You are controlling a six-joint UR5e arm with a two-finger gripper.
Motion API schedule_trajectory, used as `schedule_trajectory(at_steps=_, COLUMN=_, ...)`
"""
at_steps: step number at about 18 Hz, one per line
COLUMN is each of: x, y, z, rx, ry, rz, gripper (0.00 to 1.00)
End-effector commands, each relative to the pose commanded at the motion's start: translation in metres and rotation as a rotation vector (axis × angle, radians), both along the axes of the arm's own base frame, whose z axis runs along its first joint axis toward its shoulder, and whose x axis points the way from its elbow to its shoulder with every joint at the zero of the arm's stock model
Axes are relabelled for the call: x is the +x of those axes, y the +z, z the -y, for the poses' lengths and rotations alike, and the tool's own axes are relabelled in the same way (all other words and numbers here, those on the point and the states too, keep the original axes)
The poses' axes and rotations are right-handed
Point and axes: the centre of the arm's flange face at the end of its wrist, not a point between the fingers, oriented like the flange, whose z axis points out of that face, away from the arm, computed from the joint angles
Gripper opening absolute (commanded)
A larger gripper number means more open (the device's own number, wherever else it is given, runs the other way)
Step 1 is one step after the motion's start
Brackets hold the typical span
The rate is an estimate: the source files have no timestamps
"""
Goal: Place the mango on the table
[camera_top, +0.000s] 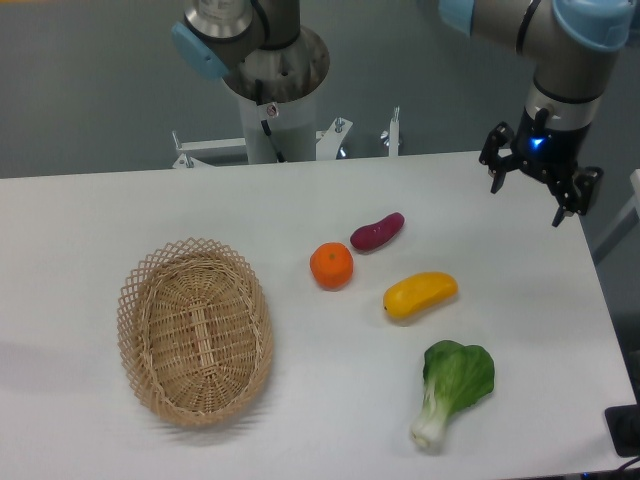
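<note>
The mango [420, 295], a smooth elongated yellow fruit with an orange tinge, lies on the white table [90, 210] right of centre. My gripper [533, 198] hangs above the table's far right edge, well up and to the right of the mango. Its two fingers are spread apart and hold nothing.
A round orange [331, 265] and a purple sweet potato [377, 231] lie just left of and behind the mango. A green bok choy [451, 387] lies in front of it. An empty oval wicker basket [195, 331] stands at the left. The arm's base [273, 95] is at the back.
</note>
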Motion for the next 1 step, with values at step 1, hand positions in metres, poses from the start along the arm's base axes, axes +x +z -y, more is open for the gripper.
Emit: schedule_trajectory(at_steps=1, x=0.0, y=0.0, z=0.0, rx=0.0, ry=0.0, rz=0.0, gripper=1.0)
